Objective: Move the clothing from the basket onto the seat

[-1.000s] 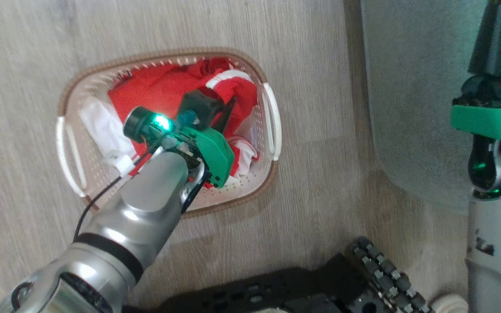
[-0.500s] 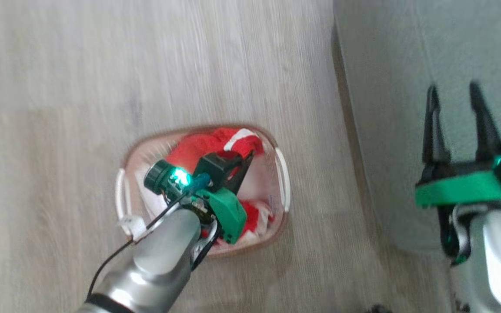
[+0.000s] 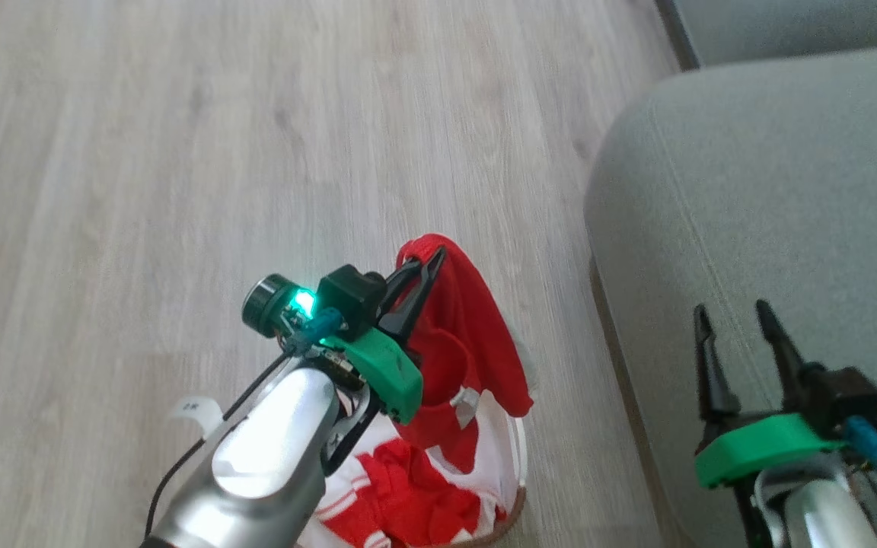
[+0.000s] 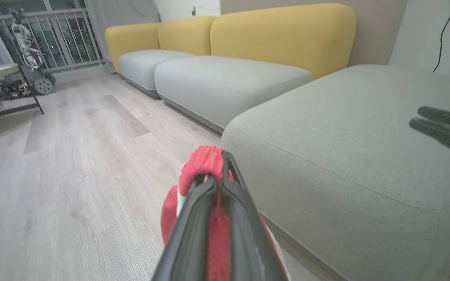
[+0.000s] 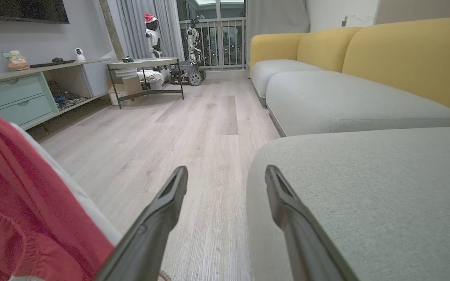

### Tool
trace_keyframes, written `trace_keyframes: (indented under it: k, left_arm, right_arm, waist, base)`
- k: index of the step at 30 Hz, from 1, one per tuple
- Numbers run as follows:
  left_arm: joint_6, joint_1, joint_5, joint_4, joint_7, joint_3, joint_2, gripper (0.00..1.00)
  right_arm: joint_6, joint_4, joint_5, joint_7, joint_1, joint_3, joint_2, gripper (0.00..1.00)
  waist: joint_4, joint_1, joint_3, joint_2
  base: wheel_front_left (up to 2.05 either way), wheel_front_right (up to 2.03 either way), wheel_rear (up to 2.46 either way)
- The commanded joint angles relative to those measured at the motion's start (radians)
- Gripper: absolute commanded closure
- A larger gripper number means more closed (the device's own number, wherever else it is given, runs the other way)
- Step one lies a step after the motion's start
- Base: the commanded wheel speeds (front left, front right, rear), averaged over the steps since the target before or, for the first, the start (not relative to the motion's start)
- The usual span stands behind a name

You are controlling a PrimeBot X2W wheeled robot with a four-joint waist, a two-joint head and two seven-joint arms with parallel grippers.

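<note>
Left gripper (image 3: 423, 262), at the middle of the head view, is pinched tight on one red piece of the clothing (image 3: 476, 335), which hangs from its fingertips above the basket (image 3: 518, 457) at the bottom edge. One small pale label (image 3: 467, 397) shows on the hanging fabric, its writing too small to read. More of the clothing, red with white stripes, lies in the one basket; how many pieces I cannot tell. Right gripper (image 3: 731, 312), lower right, stands wide open and empty over the grey-green seat (image 3: 751, 190).
</note>
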Motion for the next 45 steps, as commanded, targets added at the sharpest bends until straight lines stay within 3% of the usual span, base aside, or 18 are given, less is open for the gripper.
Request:
trace_keyframes:
  k: [1,12,21,34,35,36,38,45]
  left_arm:
    - [-0.005,-0.046,0.008,-0.045,-0.012,0.051,0.016,1.0]
    - [-0.033,-0.114,0.019,-0.099,-0.012,0.095,0.008,1.0]
    - [-0.05,-0.174,0.001,-0.137,-0.012,0.075,-0.01,1.0]
    - [-0.056,-0.194,-0.038,-0.194,-0.012,0.019,-0.021,1.0]
    - [-0.057,-0.193,-0.041,-0.196,-0.012,0.016,-0.021,1.0]
    - [-0.057,-0.191,-0.043,-0.197,-0.012,0.015,-0.021,1.0]
    - [-0.057,-0.185,-0.043,-0.196,-0.012,0.016,-0.022,1.0]
    - [-0.043,-0.137,-0.05,-0.162,-0.012,0.059,-0.013,1.0]
  right_arm:
    - [0.0,-0.019,0.003,-0.006,-0.016,0.04,-0.008,0.0]
    - [0.0,0.048,0.001,-0.006,-0.045,0.166,-0.008,0.0]
    - [0.0,0.196,-0.015,-0.006,-0.196,0.328,-0.013,0.0]
    - [0.0,0.417,0.124,-0.006,-0.407,0.552,-0.031,0.0]
    - [0.0,0.426,0.133,-0.006,-0.418,0.561,-0.03,0.07]
    - [0.0,0.434,0.139,-0.006,-0.428,0.567,-0.029,0.51]
    - [0.0,0.445,0.15,-0.006,-0.441,0.571,-0.028,1.0]
    - [0.0,0.421,0.171,-0.006,-0.442,0.536,-0.027,1.0]
  waist:
    - [0.022,0.0001,-0.07,-0.0001]
    - [0.036,0.0001,-0.129,-0.0001]
    - [0.061,0.0001,-0.143,-0.0001]
    - [0.112,0.0001,-0.15,-0.0001]
    - [0.116,0.0001,-0.15,-0.0001]
    - [0.119,0.0001,-0.15,-0.0001]
    - [0.124,0.0001,-0.15,-0.0001]
    - [0.122,0.0001,-0.144,-0.0001]
  base:
    - [0.0,0.0,0.0]
    - [0.0,0.0,0.0]
    - [0.0,0.0,0.0]
    - [0.0,0.0,0.0]
    - [0.0,0.0,0.0]
    - [0.0,0.0,0.0]
    - [0.0,0.0,0.0]
    - [0.0,0.0,0.0]
